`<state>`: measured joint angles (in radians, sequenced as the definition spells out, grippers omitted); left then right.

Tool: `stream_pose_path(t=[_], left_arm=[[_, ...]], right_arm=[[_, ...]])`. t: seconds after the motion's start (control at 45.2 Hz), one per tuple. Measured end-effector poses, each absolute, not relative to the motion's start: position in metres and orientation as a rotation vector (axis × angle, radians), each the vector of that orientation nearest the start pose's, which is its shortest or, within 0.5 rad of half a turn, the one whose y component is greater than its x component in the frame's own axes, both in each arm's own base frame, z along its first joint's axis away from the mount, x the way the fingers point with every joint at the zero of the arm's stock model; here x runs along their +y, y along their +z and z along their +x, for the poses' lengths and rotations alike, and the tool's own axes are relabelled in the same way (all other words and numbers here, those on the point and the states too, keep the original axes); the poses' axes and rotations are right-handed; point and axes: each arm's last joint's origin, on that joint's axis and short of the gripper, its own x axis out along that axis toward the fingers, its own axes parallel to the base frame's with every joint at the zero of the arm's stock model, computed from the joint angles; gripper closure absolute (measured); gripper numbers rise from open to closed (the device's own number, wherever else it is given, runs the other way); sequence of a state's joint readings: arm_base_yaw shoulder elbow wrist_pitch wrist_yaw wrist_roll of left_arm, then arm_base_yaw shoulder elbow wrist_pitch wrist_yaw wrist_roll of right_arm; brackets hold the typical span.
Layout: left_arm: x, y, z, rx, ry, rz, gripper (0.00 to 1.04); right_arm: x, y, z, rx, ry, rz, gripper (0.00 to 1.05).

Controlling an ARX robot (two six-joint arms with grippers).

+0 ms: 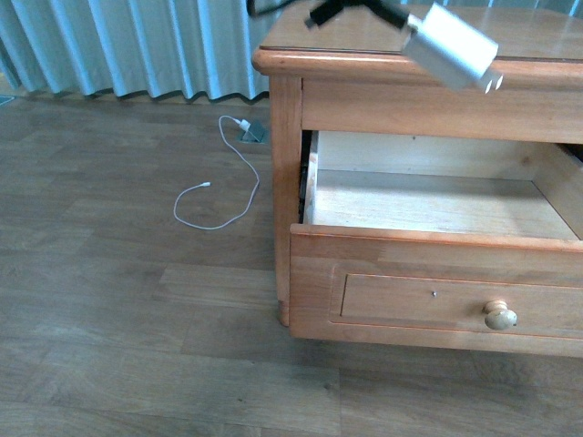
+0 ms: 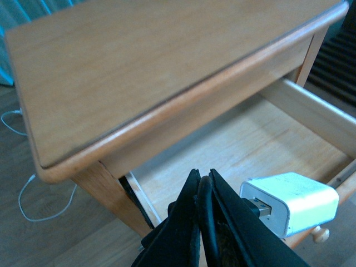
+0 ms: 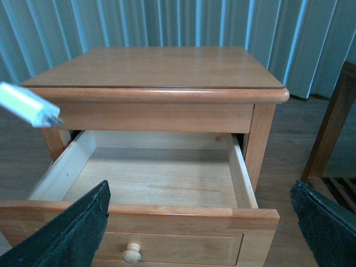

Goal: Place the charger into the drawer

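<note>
The white charger (image 1: 453, 47) hangs in the air by its black cable, above the open drawer (image 1: 437, 205). My left gripper (image 2: 203, 178) is shut on that cable, and the white adapter (image 2: 290, 201) dangles just beside the fingers over the drawer's pale inside (image 2: 245, 139). In the right wrist view the charger (image 3: 26, 104) shows at the edge, over the pulled-out drawer (image 3: 150, 175). My right gripper (image 3: 203, 214) stands open in front of the drawer front, holding nothing. The round knob (image 1: 499, 315) sits on the drawer's panel front.
A wooden nightstand (image 1: 364, 41) holds the drawer. A long thin white cable with a plug (image 1: 223, 173) lies on the wood floor to the left. Blue curtains (image 1: 127, 45) hang behind. Another wooden piece of furniture (image 3: 331, 128) stands beside the nightstand.
</note>
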<state>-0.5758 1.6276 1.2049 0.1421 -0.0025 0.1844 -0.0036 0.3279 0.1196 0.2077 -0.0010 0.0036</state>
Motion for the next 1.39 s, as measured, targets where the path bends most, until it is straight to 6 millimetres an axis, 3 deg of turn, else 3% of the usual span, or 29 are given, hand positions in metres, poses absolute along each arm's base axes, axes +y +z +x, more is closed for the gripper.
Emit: stream_pose_path(t=[0.287,0.398,0.641,0.973,1.172,1.393], left_arm=[[-0.238,0.225,0.336,0.349,-0.613,0.312,0.98],[-0.253,0.199,0.357,0.396,-0.591,0.307,0.98],[-0.28,0.164,0.396,0.42,-0.547,0.281,0.98],[-0.302,0.137,0.417,0.448,-0.536,0.268,0.98],[-0.302,0.131,0.42,0.469,-0.519,0.258,0.97],[-0.296,0.133,0.419,0.451,-0.471,0.254,0.65]], right_arm=[[0.0,0.197,0.119,0.001,-0.003,0.004,0.08],[0.0,0.197,0.119,0.001,-0.003,0.004,0.08],[0.0,0.197,0.119,0.001,-0.003,0.004,0.08],[0.0,0.197,0.119,0.001,-0.003,0.004,0.08],[0.0,0.197,0.119,0.001,-0.003,0.004,0.08],[0.0,0.197,0.119,0.001,-0.003,0.004,0.08]])
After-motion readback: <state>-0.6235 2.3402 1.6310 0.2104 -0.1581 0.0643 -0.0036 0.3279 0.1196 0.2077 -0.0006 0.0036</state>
